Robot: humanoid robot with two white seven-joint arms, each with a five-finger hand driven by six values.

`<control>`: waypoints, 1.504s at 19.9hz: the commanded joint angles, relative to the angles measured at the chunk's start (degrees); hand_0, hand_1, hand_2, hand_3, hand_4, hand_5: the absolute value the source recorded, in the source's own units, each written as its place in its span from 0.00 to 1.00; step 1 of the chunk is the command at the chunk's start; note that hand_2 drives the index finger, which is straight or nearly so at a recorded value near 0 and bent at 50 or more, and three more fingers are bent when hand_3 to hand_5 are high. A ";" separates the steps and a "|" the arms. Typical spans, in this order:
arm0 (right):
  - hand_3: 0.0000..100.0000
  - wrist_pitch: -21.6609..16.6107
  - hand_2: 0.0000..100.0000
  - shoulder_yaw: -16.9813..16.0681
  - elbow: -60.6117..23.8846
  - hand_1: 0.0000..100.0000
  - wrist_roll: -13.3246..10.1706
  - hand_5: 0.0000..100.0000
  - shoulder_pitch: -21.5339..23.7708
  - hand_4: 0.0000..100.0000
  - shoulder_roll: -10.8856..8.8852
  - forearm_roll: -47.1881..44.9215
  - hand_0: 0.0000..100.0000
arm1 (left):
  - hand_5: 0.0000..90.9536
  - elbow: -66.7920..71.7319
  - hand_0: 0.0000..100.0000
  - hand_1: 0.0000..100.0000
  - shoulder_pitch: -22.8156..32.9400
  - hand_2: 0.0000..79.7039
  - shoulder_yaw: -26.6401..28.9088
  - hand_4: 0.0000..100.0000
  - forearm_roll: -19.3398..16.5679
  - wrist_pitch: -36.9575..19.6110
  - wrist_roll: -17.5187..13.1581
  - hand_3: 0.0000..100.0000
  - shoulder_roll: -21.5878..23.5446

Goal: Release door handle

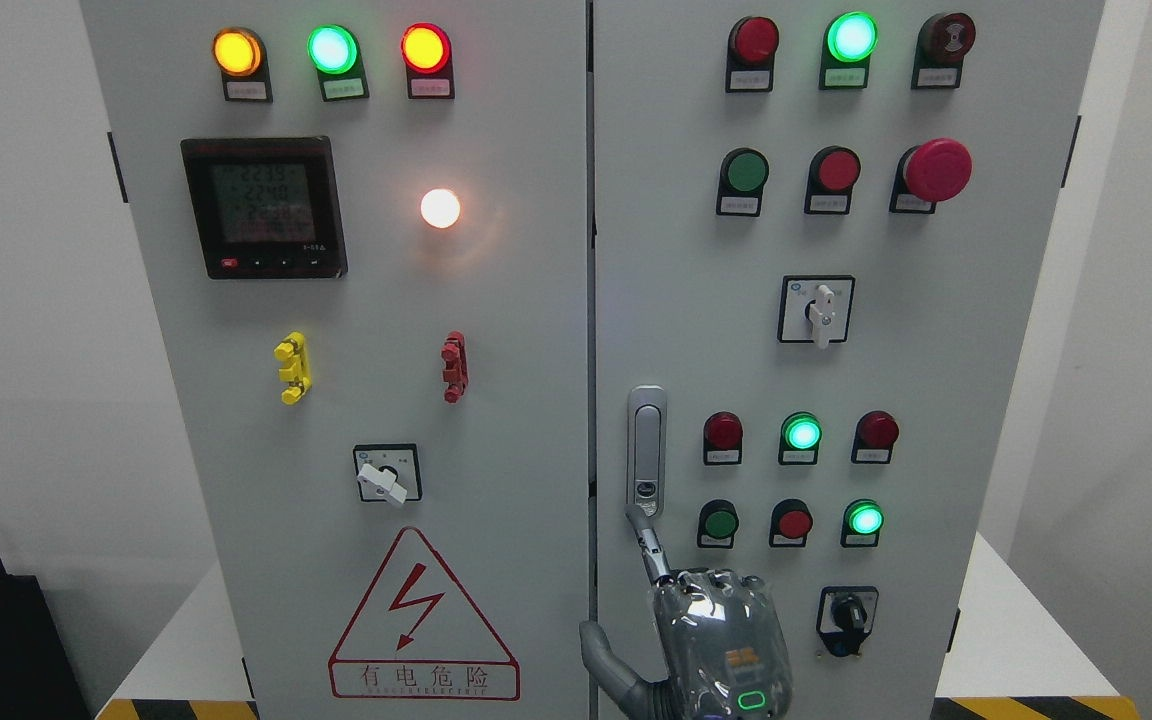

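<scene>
A tall grey metal electrical cabinet (496, 420) with two doors fills the head view. The slim silver door handle (646, 450) sits upright along the left edge of the right door, level with the rows of red and green indicator lamps (802, 432). A silver robot hand (711, 625) rises from the bottom edge just right of the door seam. One of its fingers (642, 535) points up, its tip just below the handle's lower end; the others are curled, holding nothing.
</scene>
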 commanded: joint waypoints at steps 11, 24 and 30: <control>1.00 3.02 0.00 0.22 0.92 0.22 2.31 1.00 -0.67 1.00 0.19 0.10 0.31 | 0.00 0.97 0.12 0.39 -0.01 0.00 0.62 0.00 0.00 0.04 -0.01 0.00 0.00; 1.00 3.99 0.00 0.31 0.92 0.22 3.63 1.00 -0.58 1.00 0.19 0.02 0.31 | 0.00 0.97 0.12 0.39 -0.01 0.00 0.62 0.00 0.00 -0.04 -0.01 0.00 0.00; 1.00 3.99 0.00 0.31 0.83 0.22 3.72 1.00 -0.32 1.00 0.19 -0.16 0.31 | 0.00 0.97 0.12 0.39 -0.01 0.00 0.62 0.00 0.00 -0.04 -0.01 0.00 0.00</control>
